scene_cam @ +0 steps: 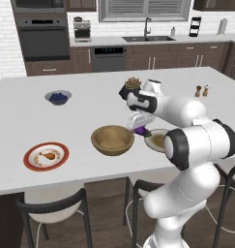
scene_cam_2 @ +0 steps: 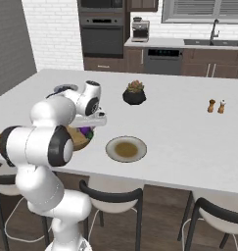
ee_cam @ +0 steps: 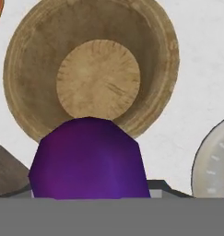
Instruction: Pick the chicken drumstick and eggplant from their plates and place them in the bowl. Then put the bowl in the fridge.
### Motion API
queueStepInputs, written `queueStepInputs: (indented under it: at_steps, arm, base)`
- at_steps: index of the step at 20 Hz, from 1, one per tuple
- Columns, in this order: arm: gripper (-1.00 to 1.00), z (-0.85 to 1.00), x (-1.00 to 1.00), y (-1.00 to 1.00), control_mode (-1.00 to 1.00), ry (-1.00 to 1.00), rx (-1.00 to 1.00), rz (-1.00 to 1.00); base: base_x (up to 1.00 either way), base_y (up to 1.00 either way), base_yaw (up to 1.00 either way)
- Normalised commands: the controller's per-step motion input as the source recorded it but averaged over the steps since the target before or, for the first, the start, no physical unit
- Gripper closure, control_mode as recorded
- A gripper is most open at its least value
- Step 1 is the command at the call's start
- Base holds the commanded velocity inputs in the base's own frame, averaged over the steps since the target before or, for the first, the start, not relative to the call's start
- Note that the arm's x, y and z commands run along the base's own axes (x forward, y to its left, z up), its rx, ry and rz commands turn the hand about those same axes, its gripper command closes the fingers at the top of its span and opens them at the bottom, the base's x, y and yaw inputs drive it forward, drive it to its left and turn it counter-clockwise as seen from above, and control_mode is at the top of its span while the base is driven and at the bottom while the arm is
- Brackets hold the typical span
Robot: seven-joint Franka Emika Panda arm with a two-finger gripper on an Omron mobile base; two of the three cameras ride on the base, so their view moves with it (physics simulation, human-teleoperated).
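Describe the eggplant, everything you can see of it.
The eggplant is small, glossy and deep purple, with a faceted oval shape. It is off its grey-green plate and held in the hand, above the counter between that plate and the wooden bowl. From the hand view it hangs over the bowl's near rim, not yet over the centre. The hand hides its upper part in the base views; a green stem shows.
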Motion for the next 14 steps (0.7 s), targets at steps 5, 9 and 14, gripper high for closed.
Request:
queueStepInputs:
  at_steps: [5,9,14]
  arm:
    - [1.0,0.01,0.55,0.6,-1.0,0.01,-0.1,-0.14]
    - [1.0,-0.36,0.69,0.37,-1.0,0.04,-0.04,-0.07]
    - [1.0,-0.68,0.31,0.09,-1.0,0.05,0.0,0.0]
  base:
    - [0.0,0.0,0.0]
    - [0.0,0.0,0.0]
    - [0.0,0.0,0.0]
